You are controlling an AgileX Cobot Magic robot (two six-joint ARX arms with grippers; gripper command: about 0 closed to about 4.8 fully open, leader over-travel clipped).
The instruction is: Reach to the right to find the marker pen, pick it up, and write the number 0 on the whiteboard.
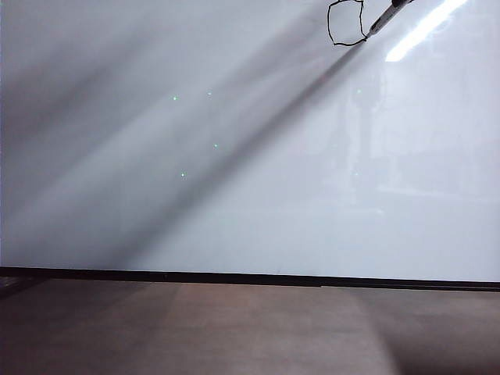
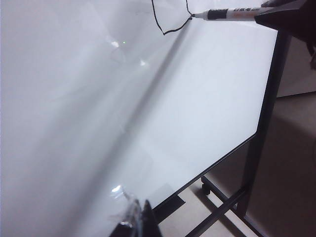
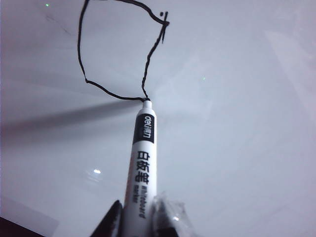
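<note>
The whiteboard point(image 1: 234, 195) fills the exterior view. Near its top right is the number 0 point(image 1: 328, 27), a boxy black outline. The marker pen point(image 3: 140, 158) has a white barrel with black print, and its tip rests on the outline's lower corner. My right gripper point(image 3: 137, 217) is shut on the pen's barrel, and shows in the left wrist view as a dark shape point(image 2: 291, 17) behind the pen point(image 2: 232, 13). My left gripper point(image 2: 142, 217) hangs near the board's lower edge, fingers together with nothing between them. One finger is wrapped in clear film.
A thin black edge point(image 1: 250, 277) runs along the board's foot above the brown floor point(image 1: 234, 328). The board stands on a black frame point(image 2: 269, 113) with a caster point(image 2: 207, 185). A bright light streak point(image 1: 426, 27) reflects beside the pen.
</note>
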